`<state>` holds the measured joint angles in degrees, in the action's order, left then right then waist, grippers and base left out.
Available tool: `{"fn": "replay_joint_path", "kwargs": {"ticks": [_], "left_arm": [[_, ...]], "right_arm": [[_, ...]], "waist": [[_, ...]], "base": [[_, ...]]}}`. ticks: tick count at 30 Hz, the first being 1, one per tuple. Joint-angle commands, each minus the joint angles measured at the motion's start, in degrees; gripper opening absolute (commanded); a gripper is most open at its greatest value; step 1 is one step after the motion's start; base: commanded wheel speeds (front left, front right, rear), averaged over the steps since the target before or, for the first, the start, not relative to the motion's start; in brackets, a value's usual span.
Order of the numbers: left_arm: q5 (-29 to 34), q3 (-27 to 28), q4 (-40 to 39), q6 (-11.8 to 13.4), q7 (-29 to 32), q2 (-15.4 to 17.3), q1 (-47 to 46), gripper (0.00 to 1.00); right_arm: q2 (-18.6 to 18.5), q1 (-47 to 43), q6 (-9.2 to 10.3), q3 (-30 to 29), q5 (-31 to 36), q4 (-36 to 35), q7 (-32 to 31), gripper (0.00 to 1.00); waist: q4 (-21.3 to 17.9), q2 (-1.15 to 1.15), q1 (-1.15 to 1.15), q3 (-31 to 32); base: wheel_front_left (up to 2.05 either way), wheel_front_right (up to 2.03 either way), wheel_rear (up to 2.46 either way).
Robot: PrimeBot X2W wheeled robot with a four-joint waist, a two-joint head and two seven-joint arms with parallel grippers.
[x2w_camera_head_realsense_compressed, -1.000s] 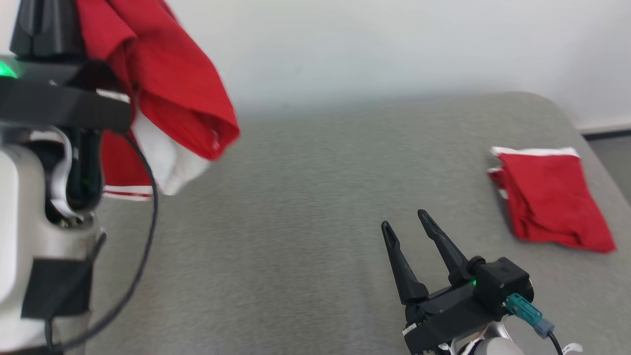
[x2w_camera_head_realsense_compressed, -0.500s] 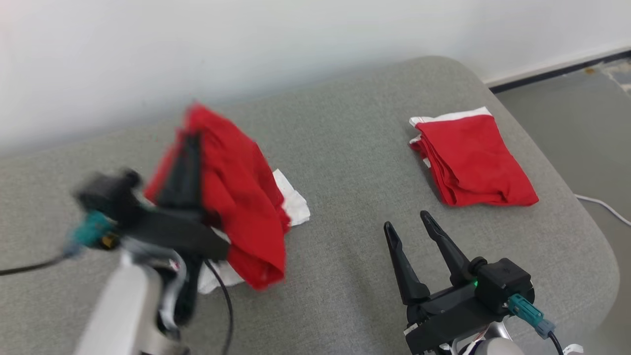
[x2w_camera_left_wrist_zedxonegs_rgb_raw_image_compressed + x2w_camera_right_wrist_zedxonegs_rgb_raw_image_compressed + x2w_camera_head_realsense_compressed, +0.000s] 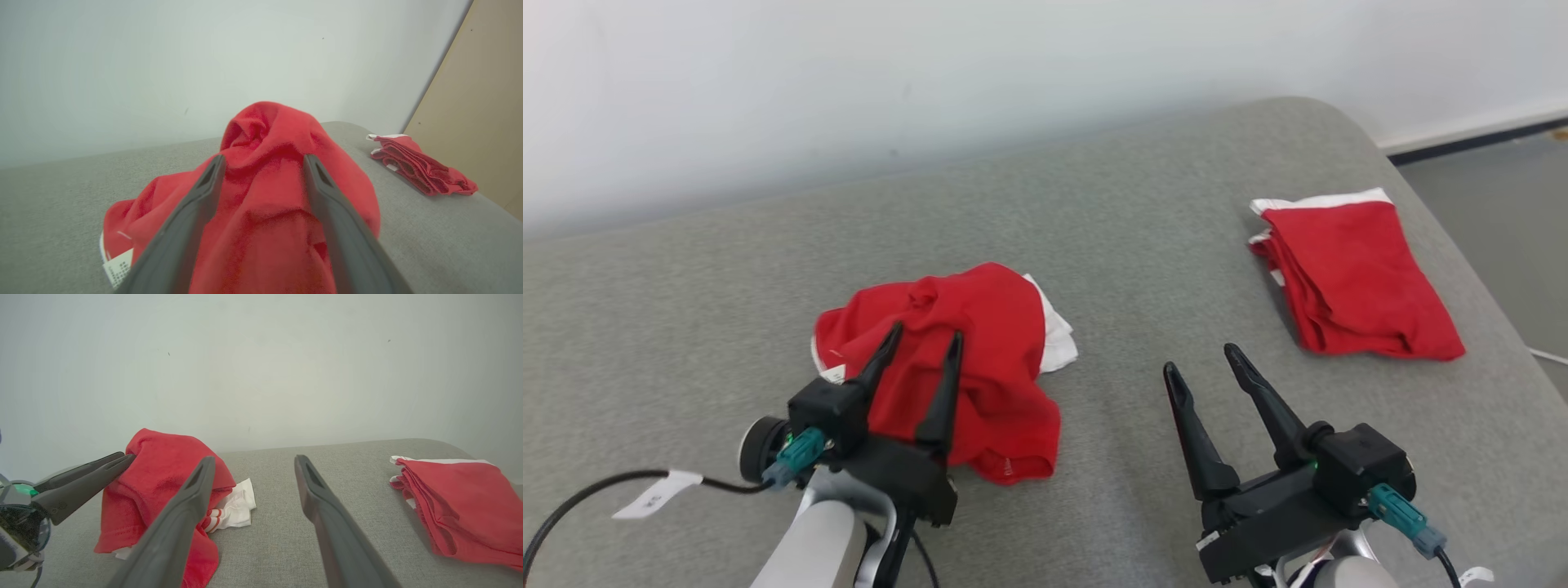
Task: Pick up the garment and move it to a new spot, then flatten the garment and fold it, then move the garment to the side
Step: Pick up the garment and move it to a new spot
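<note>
Crumpled red garment [image 3: 1001, 327] on cushion [image 3: 1143, 245], left hand [image 3: 926, 331] — splayed

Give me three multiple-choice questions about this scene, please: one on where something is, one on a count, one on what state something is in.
1. Where does the folded red garment lie on the grey cushion?
A. near its rounded corner on the robot's right
B. at its very middle
C. at its far edge on the robot's left

2. How many red garments lie on the cushion?
A. one
B. two
C. four

3. How does the left gripper stand?
A. shut on a garment
B. shut on nothing
C. open, fingers spread over the crumpled red-and-white garment

Answers:
1 A, the head view shows it by the right-hand corner.
2 B, one is folded and one is crumpled.
3 C, the two fingers stand well apart with the cloth lying loose beneath them.
</note>
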<state>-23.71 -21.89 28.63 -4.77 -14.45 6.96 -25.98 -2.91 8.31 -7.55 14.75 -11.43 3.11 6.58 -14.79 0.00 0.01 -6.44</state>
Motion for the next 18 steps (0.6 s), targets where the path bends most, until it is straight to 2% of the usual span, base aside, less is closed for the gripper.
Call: {"fn": "replay_joint_path", "kwargs": {"ticks": [1, 6, 11, 18], "left_arm": [[0.65, 0.03, -0.08, -0.06, -0.50, 0.40, 1.19, 1.00], [4.19, 0.72, -3.72, 1.43, -0.73, 1.95, 5.25, 1.00], [6.21, 4.98, -13.77, 3.32, -0.75, 1.44, 12.03, 1.00], [8.77, 12.93, -26.90, 2.46, -0.74, -0.53, 22.23, 1.00]], "right_arm": [[0.04, -0.40, 0.13, -0.21, 0.31, -0.16, 0.01, 1.00], [0.05, -1.81, 0.13, -2.50, 1.11, -0.16, -0.51, 1.00], [0.02, -3.26, 0.13, -6.46, 2.11, -0.23, -0.51, 1.00], [0.01, -4.56, 0.14, -11.11, 3.78, 1.69, 0.76, 1.00]], "waist": [[1.99, 0.00, -0.01, 1.25], [6.38, 0.00, -0.01, 2.51], [10.76, 0.00, -0.01, 3.50], [14.47, 0.00, -0.01, 5.01]], "base": [[0.00, 0.00, 0.00], [0.00, 0.00, 0.00], [0.00, 0.00, 0.00], [0.00, 0.00, 0.00]]}}
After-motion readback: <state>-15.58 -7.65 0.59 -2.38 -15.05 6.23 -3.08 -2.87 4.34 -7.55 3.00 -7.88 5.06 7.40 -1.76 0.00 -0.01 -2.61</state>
